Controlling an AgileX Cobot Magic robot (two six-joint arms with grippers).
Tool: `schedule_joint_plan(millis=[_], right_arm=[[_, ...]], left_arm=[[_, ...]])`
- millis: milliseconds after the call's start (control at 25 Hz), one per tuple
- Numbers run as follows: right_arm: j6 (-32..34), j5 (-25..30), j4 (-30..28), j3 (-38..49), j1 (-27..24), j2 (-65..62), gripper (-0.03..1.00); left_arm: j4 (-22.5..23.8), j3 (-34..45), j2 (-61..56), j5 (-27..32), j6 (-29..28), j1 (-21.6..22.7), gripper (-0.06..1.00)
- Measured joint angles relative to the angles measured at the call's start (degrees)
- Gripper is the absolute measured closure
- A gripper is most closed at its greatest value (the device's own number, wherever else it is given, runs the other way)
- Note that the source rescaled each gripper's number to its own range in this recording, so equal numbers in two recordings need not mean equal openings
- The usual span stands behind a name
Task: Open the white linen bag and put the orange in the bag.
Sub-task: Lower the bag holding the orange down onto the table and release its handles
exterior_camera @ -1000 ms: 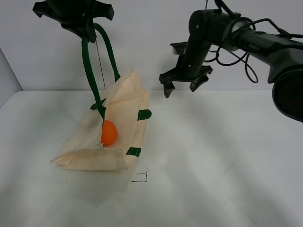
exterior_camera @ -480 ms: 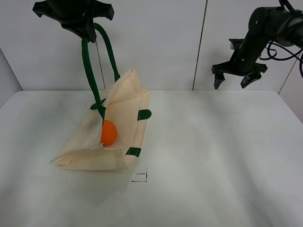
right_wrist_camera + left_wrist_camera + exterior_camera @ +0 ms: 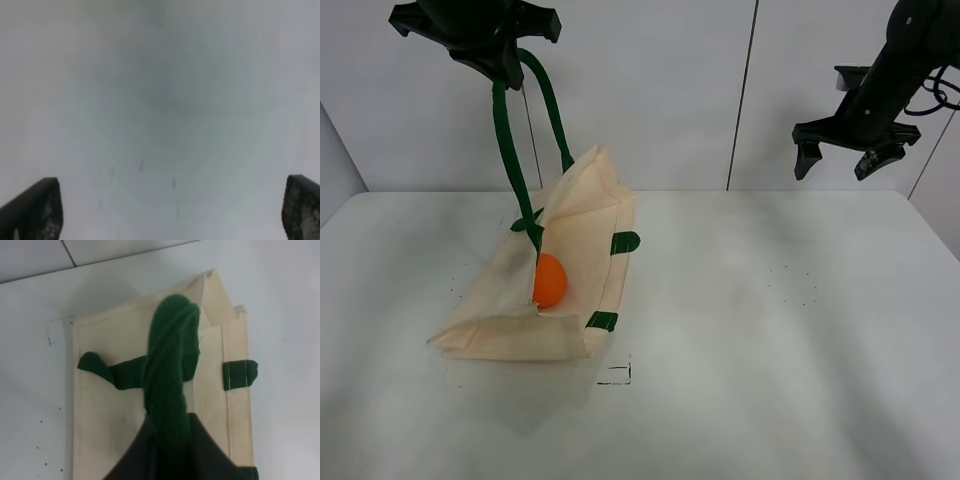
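Observation:
The white linen bag [image 3: 560,270] lies on the table at left, its mouth held up and open by a dark green strap handle [image 3: 505,150]. The orange [image 3: 549,280] sits inside the bag's opening. My left gripper [image 3: 500,62] is high above the bag, shut on the green handle. The left wrist view shows the handle [image 3: 169,365] running down to the cream bag [image 3: 110,405]. My right gripper [image 3: 850,158] is open and empty, high at the far right, well away from the bag. In the right wrist view its two fingertips [image 3: 35,210] frame bare table.
The white table [image 3: 770,330] carries a small black corner mark [image 3: 618,375] in front of the bag and a few dark specks [image 3: 800,290] at right. A grey wall stands behind the table.
My right gripper has swung from near the bag's far side up and over to the far right, staying open. The left gripper, bag and orange have not moved.

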Motion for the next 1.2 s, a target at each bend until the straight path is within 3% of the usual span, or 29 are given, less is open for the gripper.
schedule_joint_plan(millis=[520, 720, 1000, 1200], right_arm=[[-5.7, 0.4, 1.3, 52.4, 0.8, -44.8, -0.03], [-6.0, -0.1, 1.3, 68.4, 0.8, -64.2, -0.03], [-6.3, -9.5, 1.3, 82.5, 0.8, -91.6, -0.03], [-6.3, -10.3, 1.3, 85.1, 0.8, -107.4, -0.03]], left_arm=[[0.0, 0.0, 0.0, 0.0, 0.1, 0.0, 0.94], [0.0, 0.0, 0.0, 0.0, 0.1, 0.0, 0.94], [0.0, 0.0, 0.0, 0.0, 0.1, 0.0, 0.94], [0.0, 0.0, 0.0, 0.0, 0.1, 0.0, 0.94]])
